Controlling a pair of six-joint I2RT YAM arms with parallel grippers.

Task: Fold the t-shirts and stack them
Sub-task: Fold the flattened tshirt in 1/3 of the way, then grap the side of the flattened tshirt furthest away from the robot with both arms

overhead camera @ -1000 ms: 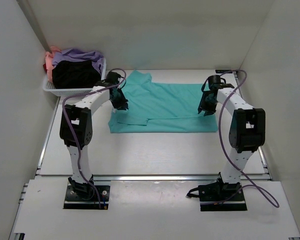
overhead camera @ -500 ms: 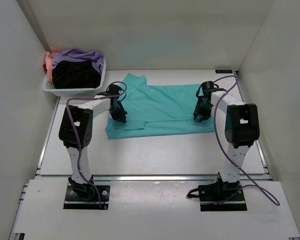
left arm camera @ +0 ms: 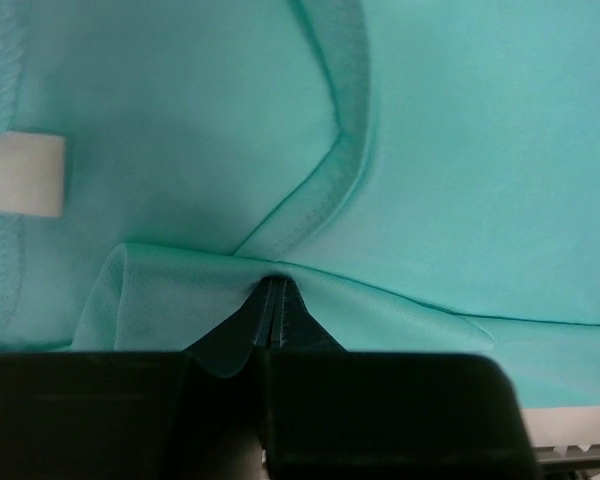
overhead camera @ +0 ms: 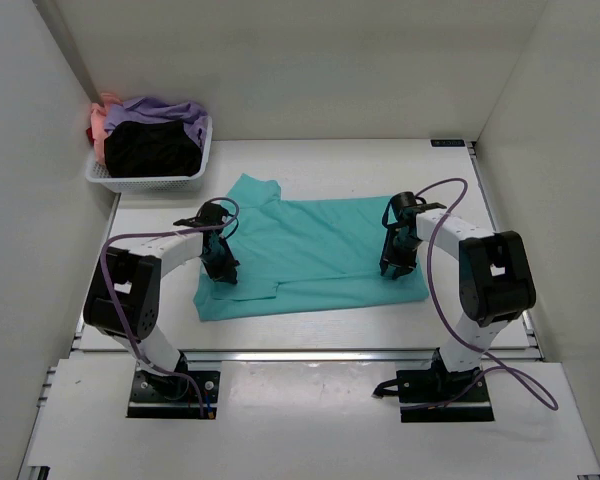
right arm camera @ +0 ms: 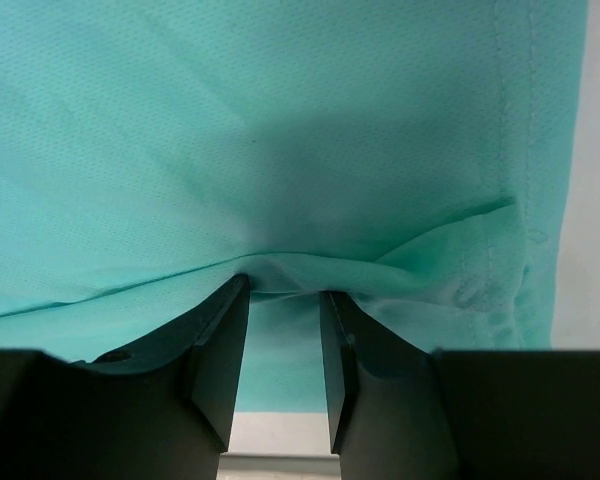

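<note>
Cloth of the teal t-shirt (overhead camera: 310,250) was spread flat on the bench (overhead camera: 310,325), near its middle. Its collar end was pinched by the left hand (overhead camera: 221,268), fingers pressed together; a fold near its hem was between the parted fingers of the right hand (overhead camera: 393,262). In the basket (overhead camera: 145,183), other t-shirts (overhead camera: 150,145) were heaped.

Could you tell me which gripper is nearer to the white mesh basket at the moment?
Left. The left gripper pinches the collar end of the teal t-shirt, on the side of the basket; the right gripper is partly open at the opposite end.
</note>
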